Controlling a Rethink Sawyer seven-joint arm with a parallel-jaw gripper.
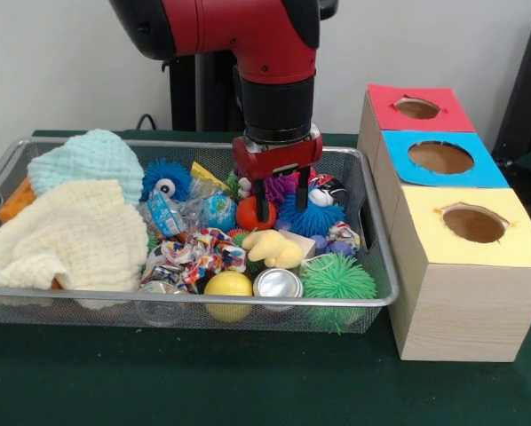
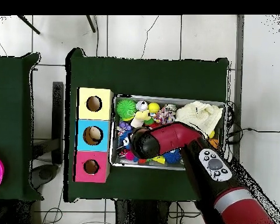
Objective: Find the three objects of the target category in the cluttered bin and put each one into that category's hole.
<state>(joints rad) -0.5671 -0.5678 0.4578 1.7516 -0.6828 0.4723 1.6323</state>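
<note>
My gripper point(image 1: 282, 202) hangs low inside the wire bin point(image 1: 383, 297), over the half nearer the boxes, and it is open. One fingertip point(image 1: 263, 213) stands right in front of an orange ball point(image 1: 248, 216). A purple spiky toy point(image 1: 281, 186) shows between the two fingers. Close around lie a blue spiky ball point(image 1: 312, 219), a yellow soft toy point(image 1: 274, 249) and a black, red and white ball point(image 1: 327, 189). In the overhead view the arm's wrist point(image 2: 142, 143) covers the gripper and the bin's centre. Three boxes with holes stand beside the bin: red point(image 1: 416, 108), blue point(image 1: 440, 157), yellow point(image 1: 474, 223).
A cream cloth point(image 1: 70, 235) and a pale blue knitted cloth point(image 1: 86, 160) fill one end of the bin. At its front edge are a yellow ball point(image 1: 228, 284), a metal can point(image 1: 278, 283) and a green spiky ball point(image 1: 336, 277). A blue one-eyed spiky ball point(image 1: 166, 180) sits farther back.
</note>
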